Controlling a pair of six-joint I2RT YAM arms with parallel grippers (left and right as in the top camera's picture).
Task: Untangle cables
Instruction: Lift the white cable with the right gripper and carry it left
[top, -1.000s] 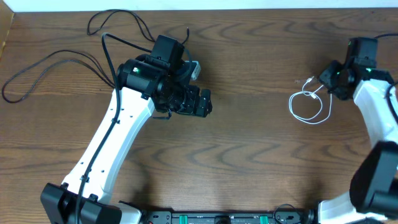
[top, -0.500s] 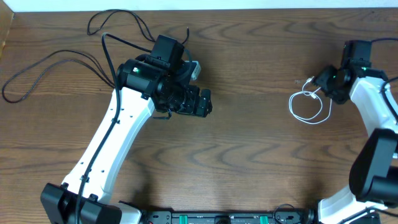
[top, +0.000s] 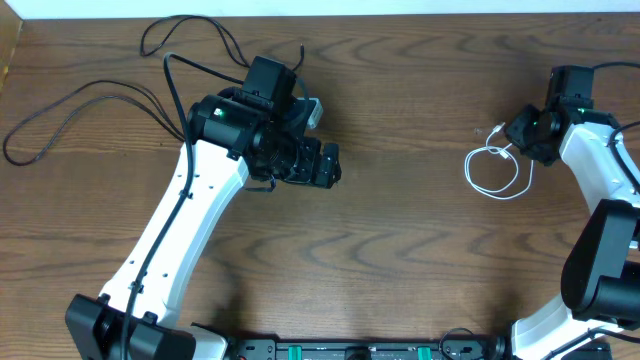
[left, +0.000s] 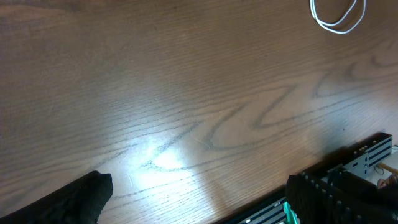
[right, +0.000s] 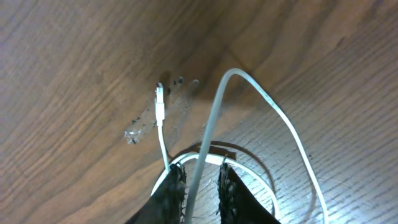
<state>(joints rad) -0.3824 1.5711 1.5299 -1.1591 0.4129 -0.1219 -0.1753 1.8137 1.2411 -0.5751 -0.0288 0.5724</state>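
The white cable (top: 497, 194) lies in a small loop at the right of the table. My right gripper (top: 514, 141) is at the loop's upper right end. In the right wrist view, a raised strand of the white cable (right: 211, 118) runs between the two fingers of that gripper (right: 200, 194), which are still closing around it. Its plug end (right: 159, 99) rests on the wood. Two black cables (top: 75, 103) (top: 190, 30) lie spread at the far left. My left gripper (top: 325, 165) is open and empty over bare wood (left: 199, 199), apart from all the cables.
The left arm's white link (top: 170, 240) crosses the table's left half. The table's front rail (left: 367, 152) shows in the left wrist view, with the white cable's loop (left: 339, 22) far off. The back edge (top: 400, 12) is near the black cables.
My right gripper has moved down and closed further at the white cable's end. The left arm and the black cables have not moved.
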